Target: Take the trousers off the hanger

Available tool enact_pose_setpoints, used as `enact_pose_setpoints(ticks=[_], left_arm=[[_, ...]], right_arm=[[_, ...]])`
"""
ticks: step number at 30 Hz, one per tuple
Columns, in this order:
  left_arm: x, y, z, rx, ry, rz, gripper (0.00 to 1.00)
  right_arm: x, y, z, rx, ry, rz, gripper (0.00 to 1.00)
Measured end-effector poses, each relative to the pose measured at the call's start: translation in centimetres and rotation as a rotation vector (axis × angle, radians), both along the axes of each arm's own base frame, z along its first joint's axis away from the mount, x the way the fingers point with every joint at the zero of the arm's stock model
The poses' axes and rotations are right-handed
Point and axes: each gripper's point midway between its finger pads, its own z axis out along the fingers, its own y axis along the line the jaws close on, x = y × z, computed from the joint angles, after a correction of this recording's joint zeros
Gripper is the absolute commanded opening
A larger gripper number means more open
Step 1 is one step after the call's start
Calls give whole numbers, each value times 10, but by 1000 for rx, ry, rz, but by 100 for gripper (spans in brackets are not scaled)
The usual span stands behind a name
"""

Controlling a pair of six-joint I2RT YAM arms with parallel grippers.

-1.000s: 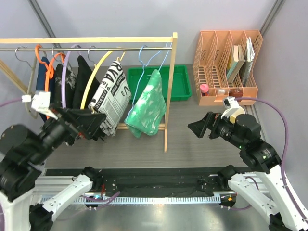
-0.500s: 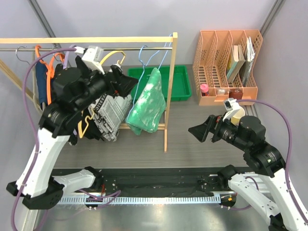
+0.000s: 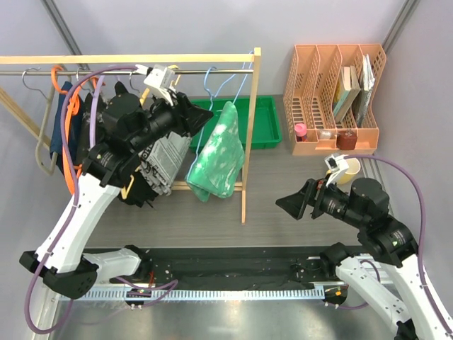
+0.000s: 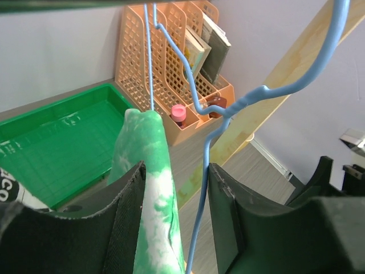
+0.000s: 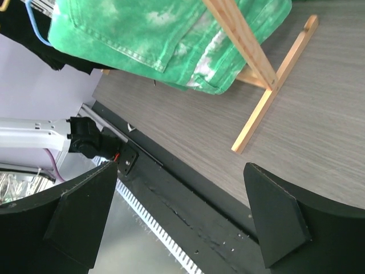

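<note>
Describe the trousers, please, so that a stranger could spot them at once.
Find the wooden clothes rail on the left. At its right end the trousers hang folded over a thin light blue hanger: the only green, white-mottled garment there.

robot lab bench: grey partition walls (image 3: 177, 25), bolted arms (image 3: 74, 216), staged clothes rack (image 3: 127, 59)

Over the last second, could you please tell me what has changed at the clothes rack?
The left gripper swung across from beside the newspaper-print garment and now straddles the top of the trousers and the hanger wire, narrowing but not clamped. The right gripper shifted slightly, still open. The trousers still hang on the hanger.
</note>
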Motion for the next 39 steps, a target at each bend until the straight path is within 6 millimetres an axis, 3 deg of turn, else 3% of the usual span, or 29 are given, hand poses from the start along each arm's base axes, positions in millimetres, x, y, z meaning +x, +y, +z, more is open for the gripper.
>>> enact_pose_setpoints(ticks=[6,14,22,26,31,35,39], left_arm=[[-2,-6,2,-30,7,-26,32],[-3,-11,4,-71,36,-46,17],[-4,-14,4,-92,58,-56,1],[-6,-13,5,-108,75,-52,0],[-9,-11,6,-122,88,-42,0],[-15,-4,7,-143,90,-25,0],[-27,4,13,-169,93,-15,0]], right_arm=[[5,8,-15,-4,51,25,95],[40,23,-18,-59,73,1,95],[51,95,7,-151,-66,79,96],[38,134,16,-172,-164,111,97],[45,163,9,-198,-204,88,98],[52,166,-1,-224,-197,61,99],[52,152,4,-199,-203,17,100]])
